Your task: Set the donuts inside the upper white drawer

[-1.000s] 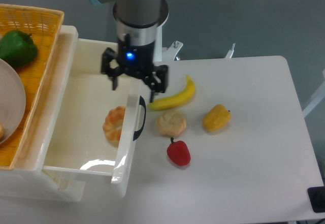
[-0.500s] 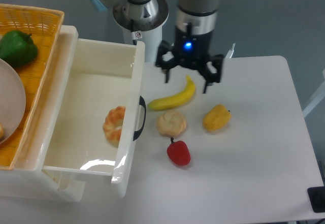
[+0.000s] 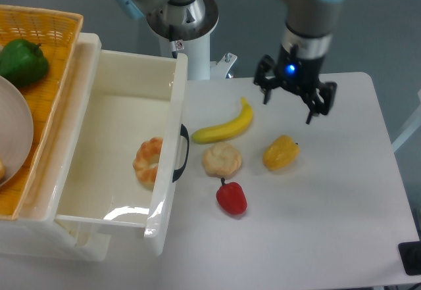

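The table (image 3: 342, 191) carries everything, and the drawer (image 3: 112, 112) is the landmark worth reading from: a deep white box pulled out at the table's left edge, with its black handle (image 3: 181, 153) facing the loose food. Left of the drawer sits an orange wicker basket (image 3: 49, 27) holding a green pepper (image 3: 22, 61).

The donut (image 3: 148, 160) lies inside the drawer, close against the front wall just behind the handle, so the placing looks done as far as these pictures show.

Right of the drawer, near the handle, are a banana (image 3: 225, 125), a pale round pastry (image 3: 222, 160), a red pepper (image 3: 231, 197) and, farthest out, a yellow pepper (image 3: 280, 153). The gripper (image 3: 295, 97) hangs well to the right of the drawer, above the table beyond the banana and up from the yellow pepper, its jaws spread wide with nothing between them.

The main risk now is a mistaken second pick. The pale pastry has a rough, round look and could be taken for another donut, and the yellow pepper sits nearest the open fingers. Dropping straight down from here might knock that pepper or nudge the banana. The drawer also stands open, so a low sweep back to the left could catch its front wall or handle.
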